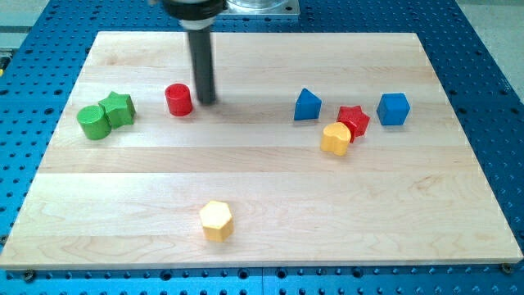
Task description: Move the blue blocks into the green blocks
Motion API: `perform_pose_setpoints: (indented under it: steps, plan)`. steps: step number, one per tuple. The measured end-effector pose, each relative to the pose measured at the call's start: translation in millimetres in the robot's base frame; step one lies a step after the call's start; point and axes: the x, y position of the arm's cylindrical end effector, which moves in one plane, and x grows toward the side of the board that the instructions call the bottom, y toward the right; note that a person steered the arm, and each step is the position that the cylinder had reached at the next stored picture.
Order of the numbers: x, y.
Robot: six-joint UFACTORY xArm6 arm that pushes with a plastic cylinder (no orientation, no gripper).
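A blue triangular block point(307, 105) and a blue cube point(393, 109) sit at the view's right. A green cylinder point(93, 122) and a green star point(119, 108) touch each other at the view's left. My tip point(205, 102) rests on the board just right of a red cylinder point(178, 100), far left of the blue blocks and right of the green ones.
A red star point(354, 120) and a yellow block point(336, 138) touch each other between the two blue blocks. A yellow hexagonal block point(217, 220) lies near the view's bottom. The wooden board point(262, 180) lies on a blue perforated table.
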Motion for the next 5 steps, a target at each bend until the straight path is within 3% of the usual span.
perform_pose_setpoints:
  steps: [1,2,3,4,5]
  plan:
    - [1,-27]
    - [-29,31]
    - [-71,132]
    - [-81,204]
    - [-56,293]
